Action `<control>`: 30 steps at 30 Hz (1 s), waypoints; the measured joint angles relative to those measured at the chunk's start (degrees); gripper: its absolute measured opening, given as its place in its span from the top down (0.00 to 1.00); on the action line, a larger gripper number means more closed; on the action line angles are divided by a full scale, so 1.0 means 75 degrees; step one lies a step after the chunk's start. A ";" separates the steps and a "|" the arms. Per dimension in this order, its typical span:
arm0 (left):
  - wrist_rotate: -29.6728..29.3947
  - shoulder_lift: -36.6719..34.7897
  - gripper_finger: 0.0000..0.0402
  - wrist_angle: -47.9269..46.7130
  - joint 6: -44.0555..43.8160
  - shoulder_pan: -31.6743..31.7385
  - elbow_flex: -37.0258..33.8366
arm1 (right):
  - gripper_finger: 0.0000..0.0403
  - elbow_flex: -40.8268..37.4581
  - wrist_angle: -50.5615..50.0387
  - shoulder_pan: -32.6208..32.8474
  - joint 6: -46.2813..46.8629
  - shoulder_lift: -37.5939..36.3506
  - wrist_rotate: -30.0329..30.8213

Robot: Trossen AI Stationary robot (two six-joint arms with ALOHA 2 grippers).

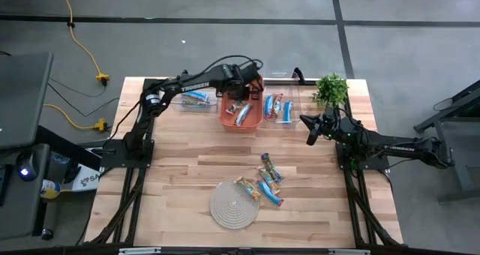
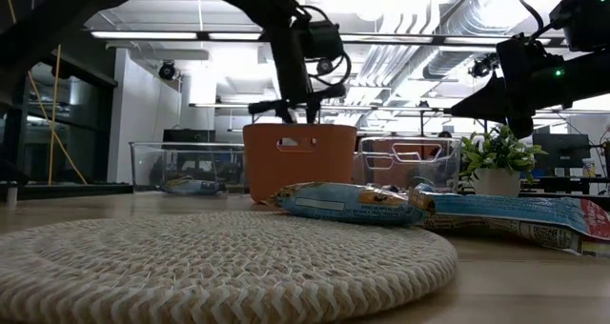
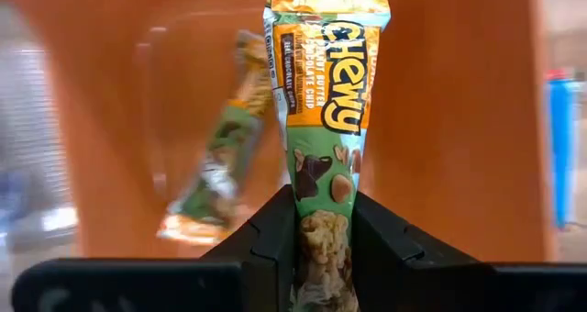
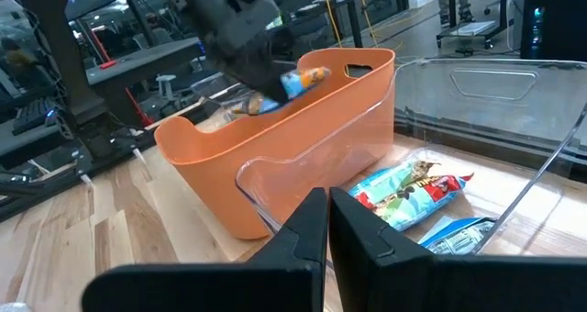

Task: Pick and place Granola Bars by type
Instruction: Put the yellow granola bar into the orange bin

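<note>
A green and orange bar (image 3: pixel 323 147) is held tight by the left gripper (image 3: pixel 323 248) over the orange bin (image 1: pixel 241 118). If it is let go too soon, it could be dropped outside. The right gripper (image 4: pixel 328 222) is kept closed on nothing, beside the clear bin (image 4: pixel 514 92).

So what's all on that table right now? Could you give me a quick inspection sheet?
Surface: wooden table.
Job's things: several granola bars loose beside the mat; others in the orange bin and two clear bins.
Clutter: coiled rope mat, potted plant.
Claws: left claw shut on a Chewy bar over the orange bin; right claw shut, empty, near a clear bin.
Cables: yellow cord on floor.
Surroundings: workshop, a person's legs seen.
</note>
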 joint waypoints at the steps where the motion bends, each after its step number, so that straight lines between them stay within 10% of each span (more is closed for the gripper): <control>1: 0.0084 0.0005 0.80 0.0237 -0.0045 -0.0009 -0.0124 | 1.00 0.0000 0.0000 0.0002 0.0000 0.0000 0.0000; 19: 0.0908 0.0044 0.80 0.0609 0.0104 -0.0111 -0.0563 | 1.00 0.0001 -0.0001 0.0003 0.0000 0.0000 0.0000; 30: 0.1235 0.0044 0.54 0.0655 0.0256 -0.0108 -0.0563 | 1.00 0.0000 -0.0001 0.0001 0.0000 0.0000 0.0000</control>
